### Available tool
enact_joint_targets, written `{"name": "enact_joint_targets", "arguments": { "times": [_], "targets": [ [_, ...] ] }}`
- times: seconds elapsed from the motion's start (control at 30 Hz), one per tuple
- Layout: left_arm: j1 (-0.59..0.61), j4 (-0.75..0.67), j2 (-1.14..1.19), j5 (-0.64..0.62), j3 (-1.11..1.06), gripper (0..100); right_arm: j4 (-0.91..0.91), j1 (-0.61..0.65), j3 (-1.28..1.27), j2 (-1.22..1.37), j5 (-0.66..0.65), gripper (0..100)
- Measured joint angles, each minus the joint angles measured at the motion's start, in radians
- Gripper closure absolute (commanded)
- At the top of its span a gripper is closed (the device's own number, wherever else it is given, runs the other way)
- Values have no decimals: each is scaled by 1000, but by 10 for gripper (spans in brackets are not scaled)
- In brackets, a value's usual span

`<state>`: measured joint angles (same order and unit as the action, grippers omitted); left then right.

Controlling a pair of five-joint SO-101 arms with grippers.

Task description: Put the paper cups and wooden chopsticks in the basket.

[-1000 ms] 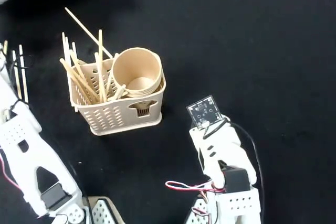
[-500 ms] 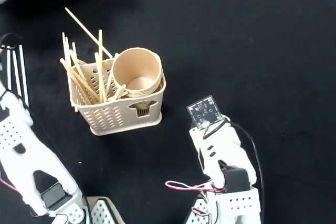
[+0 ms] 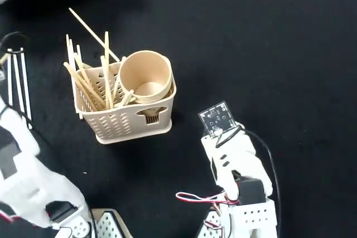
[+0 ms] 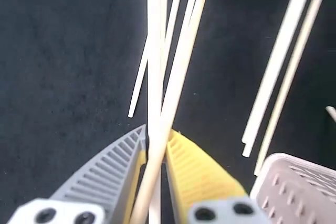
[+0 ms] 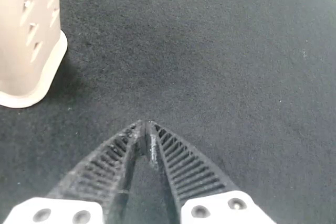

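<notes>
The beige slotted basket (image 3: pixel 127 120) stands left of centre on the black cloth. Stacked paper cups (image 3: pixel 145 75) and several wooden chopsticks (image 3: pixel 89 79) stick up out of it. At the far left my left gripper (image 4: pixel 156 139) is shut on a few chopsticks (image 4: pixel 155 51), which run straight out past its grey and yellow fingers. Two more loose chopsticks (image 4: pixel 281 66) lie on the cloth beside them, seen from above as thin sticks (image 3: pixel 18 82). A corner of the basket (image 4: pixel 299 182) is close by. My right gripper (image 5: pixel 143 127) is shut and holds nothing, low over the cloth near the basket's foot (image 5: pixel 31 51).
The left arm's white body (image 3: pixel 28 176) fills the near left corner. The right arm (image 3: pixel 237 171) rests at the near edge, right of the basket. Black cloth (image 3: pixel 268 65) covers the whole right half of the table.
The left arm has swung toward the near left corner and looms larger. The loose chopsticks at the far left have stayed in place. The right arm has not moved.
</notes>
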<state>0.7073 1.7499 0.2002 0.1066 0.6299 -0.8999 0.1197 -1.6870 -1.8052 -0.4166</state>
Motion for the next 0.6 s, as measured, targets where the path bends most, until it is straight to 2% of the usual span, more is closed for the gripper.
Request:
{"name": "enact_joint_targets", "arguments": {
  "times": [0.23,0.6],
  "targets": [
    [-72,-155,-282,2,-261,970,0,0,0,0,0,986],
    [-98,-709,-904,-121,-1008,971,0,0,0,0,0,986]
  ]
}}
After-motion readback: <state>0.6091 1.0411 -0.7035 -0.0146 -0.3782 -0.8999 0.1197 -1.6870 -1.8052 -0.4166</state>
